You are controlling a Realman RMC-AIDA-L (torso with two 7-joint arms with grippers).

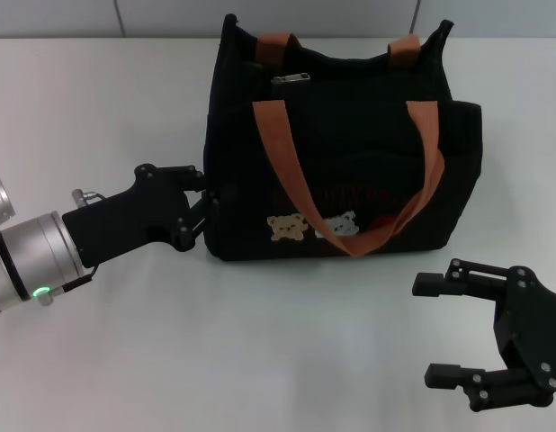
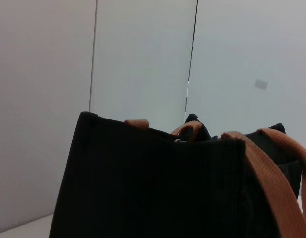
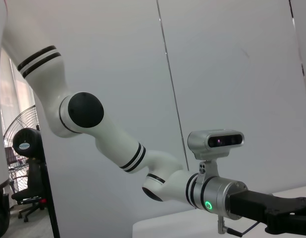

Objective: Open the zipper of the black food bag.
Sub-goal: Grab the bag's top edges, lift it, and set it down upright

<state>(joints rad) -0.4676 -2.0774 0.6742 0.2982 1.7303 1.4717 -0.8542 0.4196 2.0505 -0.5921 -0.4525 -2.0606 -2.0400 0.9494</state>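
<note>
- Two grippers are in your head view; the left gripper [image 1: 209,209] is pressed against the lower left corner of the black food bag [image 1: 350,162], and its fingers stand a little apart.
- Your right gripper [image 1: 440,328] has its fingers spread wide and holds nothing, resting low over the table [image 1: 125,360], off the bag's front right corner and apart from it.
- The zipper [image 1: 291,79] pull lies on the bag's top, toward its left end, well behind the left gripper.
- Your left arm reaches in from the left, roughly level.
- The strap handles [image 1: 350,243] droop over the bag's front.
</note>
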